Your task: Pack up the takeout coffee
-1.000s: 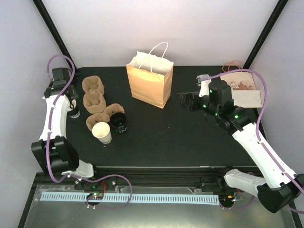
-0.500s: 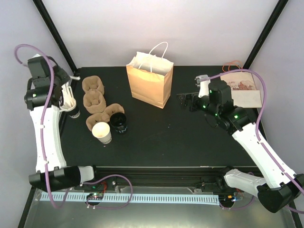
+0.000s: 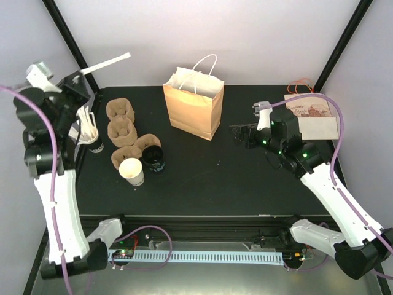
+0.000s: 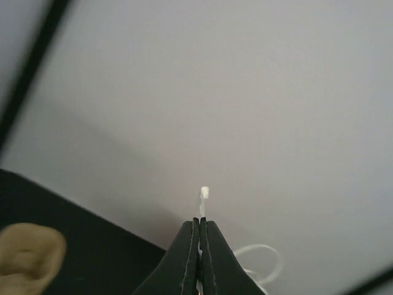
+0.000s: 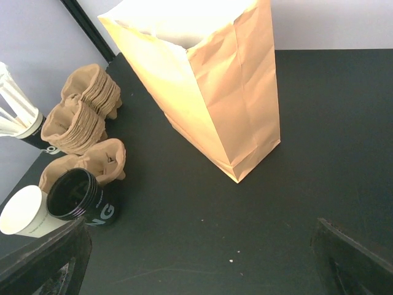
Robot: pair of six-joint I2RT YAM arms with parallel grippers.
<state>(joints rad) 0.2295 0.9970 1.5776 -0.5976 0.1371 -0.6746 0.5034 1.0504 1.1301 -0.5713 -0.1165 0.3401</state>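
The left end effector (image 3: 78, 78) is clenched on 1 thin white straw (image 3: 107, 63), high at the upper left of the top view. Most of the straw's length juts out toward the paper bag (image 3: 193, 110). In the left wrist view the jaws pinch tight, with only a short white tip showing above them. The right end effector (image 3: 238, 131) is released, jaws wide, hovering over the table (image 3: 215, 178) just right of the bag and holding nothing.

The main risk is the grip. A slim, slick straw pinched near 1 end can pivot or slide out during a fast swing, and it would then fall on the table or off its edge.

The long free end is also hard to steer. It could catch the bag's rim or its white handles instead of dropping inside. The bag stands unsupported and looks light, so a nudge might tip it or fold the mouth shut.

Lower in the frame, the remaining straws stand in a dark holder cup (image 3: 93, 142) beside the stacked cup carriers (image 3: 121, 130). The white cup (image 3: 131, 170) and black cup (image 3: 153, 158) stand close together nearby. A low return pass by the left arm could knock any of them over.
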